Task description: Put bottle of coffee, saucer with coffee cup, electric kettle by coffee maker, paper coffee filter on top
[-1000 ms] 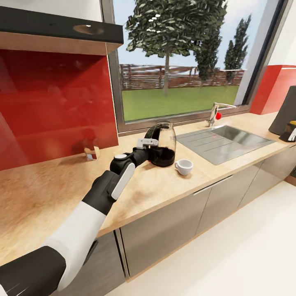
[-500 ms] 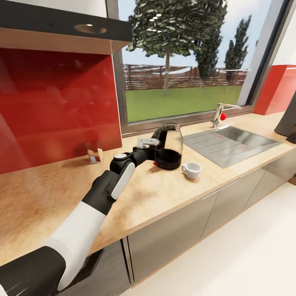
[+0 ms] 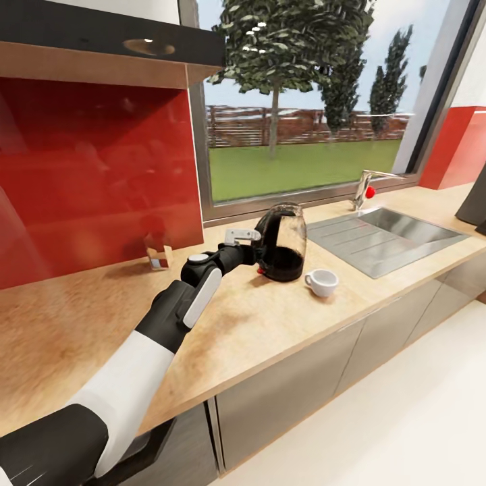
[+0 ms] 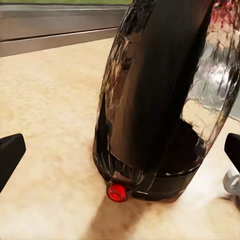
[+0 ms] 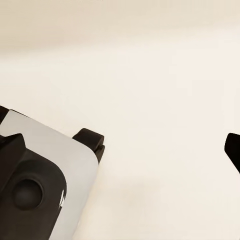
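On the pale beige wood-look tabletop (image 3: 283, 317) beside the small white coffee cup (image 3: 322, 282), your left fingers (image 4: 10, 155) gape around the dark glassy rounded kettle (image 3: 282, 241); it's slick, probably heavy, so take its loop handle

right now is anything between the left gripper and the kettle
Nothing visible stands between them. In the left wrist view the electric kettle sits directly ahead between the two spread fingers, with bare countertop in front of it. The coffee cup stands on the kettle's far side, out of the left gripper's path.
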{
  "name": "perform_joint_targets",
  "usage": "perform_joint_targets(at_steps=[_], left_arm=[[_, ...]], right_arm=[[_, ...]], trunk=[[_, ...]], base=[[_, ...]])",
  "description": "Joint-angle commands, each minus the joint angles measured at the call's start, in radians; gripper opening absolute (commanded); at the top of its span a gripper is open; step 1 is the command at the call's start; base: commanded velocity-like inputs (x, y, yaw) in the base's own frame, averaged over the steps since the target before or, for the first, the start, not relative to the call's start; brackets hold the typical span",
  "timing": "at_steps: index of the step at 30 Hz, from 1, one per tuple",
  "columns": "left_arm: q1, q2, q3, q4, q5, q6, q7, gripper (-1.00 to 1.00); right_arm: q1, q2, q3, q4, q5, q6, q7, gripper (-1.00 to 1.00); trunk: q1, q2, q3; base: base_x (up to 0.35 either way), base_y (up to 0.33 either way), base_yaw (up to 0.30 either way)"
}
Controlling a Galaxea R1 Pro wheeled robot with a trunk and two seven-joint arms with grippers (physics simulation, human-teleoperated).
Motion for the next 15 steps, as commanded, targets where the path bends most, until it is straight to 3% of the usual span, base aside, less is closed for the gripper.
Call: perform_joint_targets(at_steps=[1, 8, 15], left_arm=[[-0.001, 0.000, -0.001, 0.000, 0.010, 0.004, 0.007, 1.00], [-0.001, 0.000, -0.002, 0.001, 0.010, 0.004, 0.007, 1.00], [-0.001, 0.000, -0.002, 0.001, 0.010, 0.004, 0.007, 1.00]], right_arm=[[-0.002, 0.000, 0.003, 0.004, 0.001, -0.008, 0.001, 1.00], [-0.002, 0.000, 0.003, 0.004, 0.000, -0.008, 0.001, 1.00], [-0.002, 0.000, 0.003, 0.004, 0.001, -0.008, 0.001, 1.00]], trunk=[[0.000, -0.001, -0.001], [0.000, -0.001, -0.001], [0.000, -0.001, -0.001]], base=[[0.011, 0.012, 0.000], [0.135, 0.004, 0.000], [0.040, 0.000, 0.000]])
